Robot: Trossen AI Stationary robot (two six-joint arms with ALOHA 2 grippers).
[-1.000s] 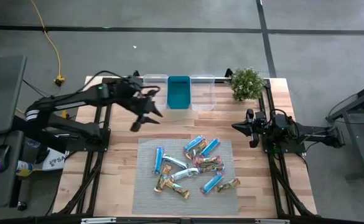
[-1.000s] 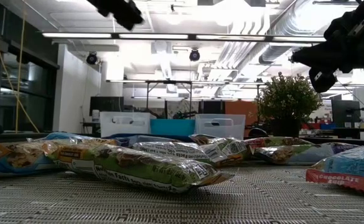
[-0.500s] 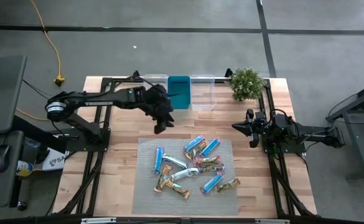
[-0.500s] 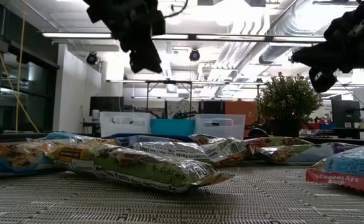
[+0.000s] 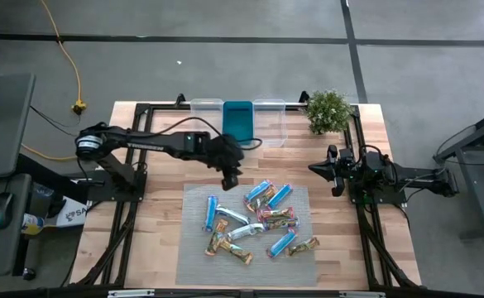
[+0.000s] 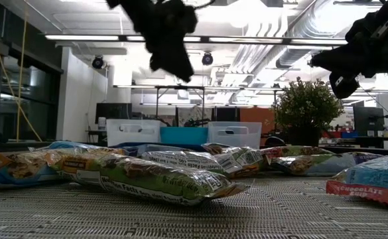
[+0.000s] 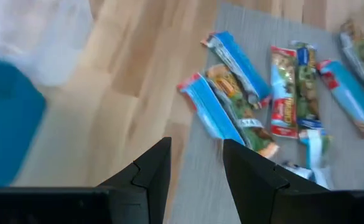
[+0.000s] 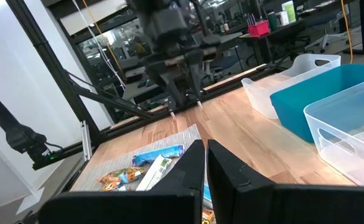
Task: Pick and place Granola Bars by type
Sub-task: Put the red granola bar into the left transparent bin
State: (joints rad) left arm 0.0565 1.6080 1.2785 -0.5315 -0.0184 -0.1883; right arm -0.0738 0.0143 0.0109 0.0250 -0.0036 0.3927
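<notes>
The left gripper (image 5: 231,178) hangs over bare wooden tabletop (image 5: 159,223) just beyond the far edge of the grey woven mat (image 5: 194,265), fingers spread and empty. The wrapped granola bars (image 5: 258,219) lie jumbled mid-mat. The right gripper (image 5: 333,174) waits by the table's right edge, fingers nearly pressed together. One wrapper reads "CHOCOLATE" (image 6: 366,193).

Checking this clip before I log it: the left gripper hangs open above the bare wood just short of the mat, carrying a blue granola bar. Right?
Not quite. The left gripper is empty: the left wrist view shows nothing between its open fingers. The rest stands: the high view puts it over bare wood at the grey mat's far edge, the granola bars lying untouched on the mat.
</notes>
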